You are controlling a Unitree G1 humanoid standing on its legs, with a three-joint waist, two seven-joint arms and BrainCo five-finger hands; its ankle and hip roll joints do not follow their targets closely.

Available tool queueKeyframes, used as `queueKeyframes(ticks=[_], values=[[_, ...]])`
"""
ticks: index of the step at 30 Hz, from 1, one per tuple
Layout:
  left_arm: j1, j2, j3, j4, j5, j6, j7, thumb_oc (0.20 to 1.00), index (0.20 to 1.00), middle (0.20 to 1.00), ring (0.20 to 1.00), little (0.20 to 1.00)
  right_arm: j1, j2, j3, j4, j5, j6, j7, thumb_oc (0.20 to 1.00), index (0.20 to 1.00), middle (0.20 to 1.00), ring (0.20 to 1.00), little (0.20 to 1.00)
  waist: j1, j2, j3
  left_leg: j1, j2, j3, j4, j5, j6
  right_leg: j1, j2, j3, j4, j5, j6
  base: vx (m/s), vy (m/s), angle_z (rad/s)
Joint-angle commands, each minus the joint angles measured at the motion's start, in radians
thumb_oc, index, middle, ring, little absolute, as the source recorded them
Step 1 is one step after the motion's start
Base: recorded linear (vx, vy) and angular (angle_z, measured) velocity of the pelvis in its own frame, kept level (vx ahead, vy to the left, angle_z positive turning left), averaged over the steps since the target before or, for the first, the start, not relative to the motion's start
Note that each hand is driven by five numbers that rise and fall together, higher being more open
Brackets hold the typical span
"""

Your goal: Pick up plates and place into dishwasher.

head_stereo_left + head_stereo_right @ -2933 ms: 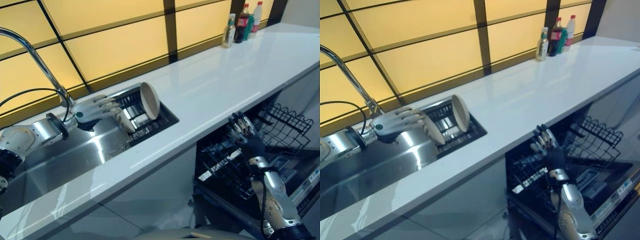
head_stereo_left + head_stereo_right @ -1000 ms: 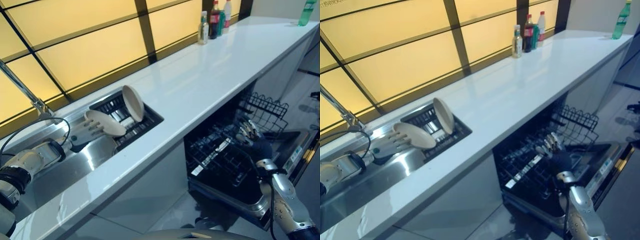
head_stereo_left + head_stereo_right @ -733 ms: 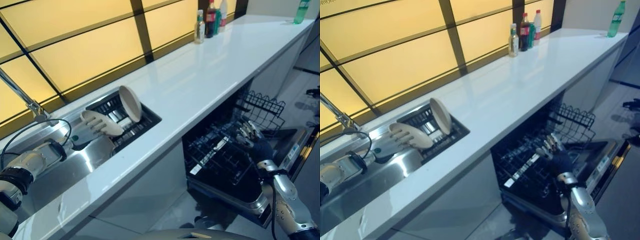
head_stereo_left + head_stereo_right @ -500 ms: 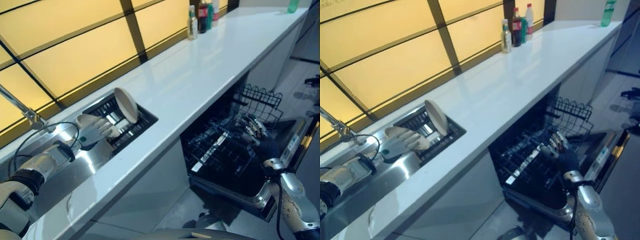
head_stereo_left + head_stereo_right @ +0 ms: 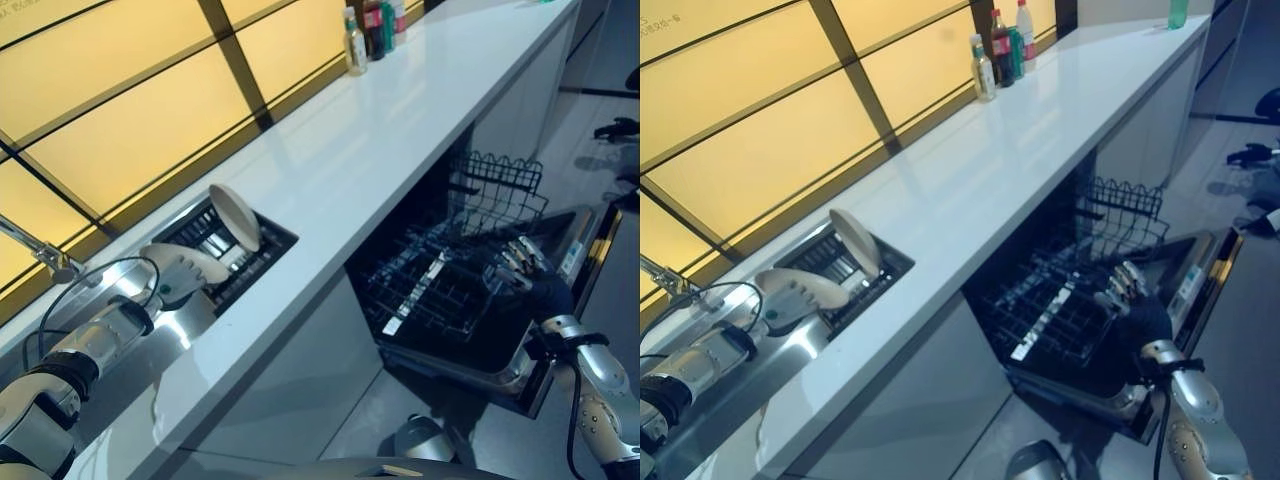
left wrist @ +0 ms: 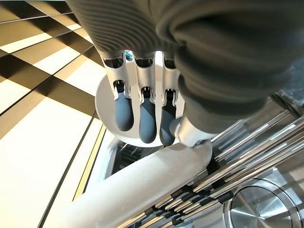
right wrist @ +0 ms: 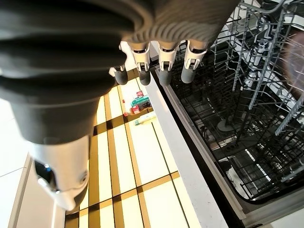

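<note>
A cream plate (image 5: 235,217) stands upright in the black rack (image 5: 262,243) beside the sink. A second cream plate (image 5: 187,262) leans in the rack, behind my left hand (image 5: 172,286). In the left wrist view its rim (image 6: 142,183) runs under straight fingers (image 6: 145,121), and the thumb presses against it. My right hand (image 5: 527,272) hovers with relaxed fingers (image 7: 164,71) over the open dishwasher's lower rack (image 5: 432,292) and holds nothing.
A long white countertop (image 5: 400,120) runs above the dishwasher, with bottles (image 5: 367,27) at its far end. The steel sink (image 5: 120,345) and its tap (image 5: 40,252) are at my left. A wire basket (image 5: 500,190) stands behind the lowered dishwasher door (image 5: 575,255).
The camera has swung, shifting the whole scene. The plate that leaned in the sink rack still leans there, at my left hand's fingers. My right hand stays over the dishwasher.
</note>
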Motion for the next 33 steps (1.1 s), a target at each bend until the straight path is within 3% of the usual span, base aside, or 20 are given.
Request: queueKeyframes(ticks=[1,3,4,5,6,21,33], values=[[0.011,0.005,0.09,0.048,-0.023,0.064,0.0,0.2,0.2,0.2,0.2,0.2,-0.001,-0.028,-0.004,-0.12,-0.004,-0.021,0.03,1.0,1.0,1.0,1.0,1.0,-0.008,-0.039,-0.038,-0.098,0.002,-0.031,0.099,-0.039,0.015,-0.032,-0.063,0.002,0.075,-0.084,0.101,0.0,0.0,0.0],[0.011,-0.006,0.085,0.06,-0.017,0.068,0.019,0.2,0.2,0.2,0.2,0.2,-0.002,-0.023,-0.003,-0.121,-0.011,-0.018,0.029,1.0,1.0,1.0,1.0,1.0,-0.01,-0.037,-0.04,-0.095,0.001,-0.031,0.098,-0.04,0.015,-0.03,-0.064,0.002,0.073,-0.084,0.101,0.0,0.0,0.0],[0.01,-0.009,0.085,0.07,-0.013,0.063,0.038,0.369,0.369,0.369,0.369,0.369,-0.002,-0.022,-0.005,-0.119,-0.012,-0.016,0.03,1.0,1.0,1.0,1.0,1.0,-0.011,-0.037,-0.041,-0.095,0.001,-0.03,0.097,-0.04,0.014,-0.03,-0.065,0.002,0.073,-0.084,0.101,0.0,0.0,0.0],[0.01,-0.013,0.084,0.075,-0.01,0.064,0.052,0.645,0.645,0.645,0.645,0.645,-0.002,-0.019,-0.005,-0.117,-0.015,-0.018,0.032,1.0,1.0,1.0,1.0,1.0,-0.012,-0.037,-0.04,-0.095,0.001,-0.03,0.098,-0.04,0.015,-0.03,-0.065,0.003,0.073,-0.084,0.101,0.0,0.0,0.0],[0.01,-0.015,0.084,0.076,-0.01,0.065,0.06,1.0,1.0,1.0,1.0,1.0,-0.001,-0.019,-0.007,-0.116,-0.014,-0.017,0.033,1.0,1.0,1.0,1.0,1.0,-0.013,-0.038,-0.041,-0.094,0.001,-0.029,0.098,-0.041,0.015,-0.029,-0.066,0.003,0.073,-0.084,0.101,0.0,0.0,0.0],[-0.001,0.0,0.115,0.042,-0.071,0.028,0.114,1.0,1.0,1.0,1.0,1.0,0.025,0.001,-0.011,-0.122,-0.016,-0.025,0.048,1.0,1.0,1.0,1.0,1.0,-0.006,-0.051,-0.049,-0.087,0.001,-0.031,0.1,-0.048,0.015,-0.019,-0.067,0.002,0.068,-0.087,0.101,0.0,0.0,0.0],[0.04,0.027,0.156,0.067,-0.045,0.108,0.033,1.0,1.0,1.0,1.0,1.0,0.027,0.001,-0.003,-0.138,0.002,-0.018,0.022,1.0,1.0,1.0,1.0,1.0,0.019,-0.071,-0.044,-0.096,0.01,-0.053,0.104,-0.041,0.011,-0.012,-0.067,-0.014,0.06,-0.083,0.097,0.0,0.0,0.0]])
